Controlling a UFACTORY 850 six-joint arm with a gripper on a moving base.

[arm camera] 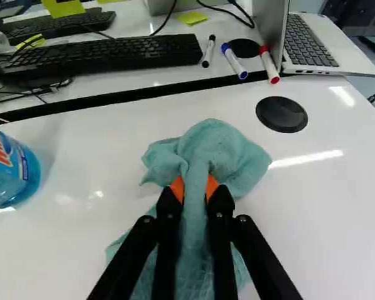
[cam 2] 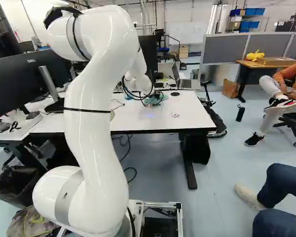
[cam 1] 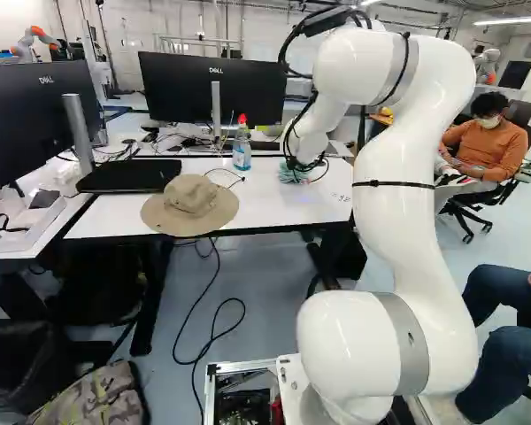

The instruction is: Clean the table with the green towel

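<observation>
At the table's far side in the left base view, my gripper (cam 1: 303, 165) is lowered onto the green towel (cam 1: 290, 173). The wrist view shows the gripper (arm camera: 195, 187) shut on the bunched towel (arm camera: 215, 147), with cloth pinched between both orange pads and spreading ahead of and beneath the fingers on the white table (arm camera: 81, 244). Faint dark marks (cam 2: 174, 115) lie on the tabletop nearer the base, to the right of the towel in the right base view.
A blue spray bottle (arm camera: 9, 169) stands left of the towel in the left base view, with a tan hat (cam 1: 191, 205) and a black laptop (cam 1: 128, 175) farther left. Beyond the towel are markers (arm camera: 234, 60), a keyboard (arm camera: 106, 57) and an open laptop (arm camera: 309, 40).
</observation>
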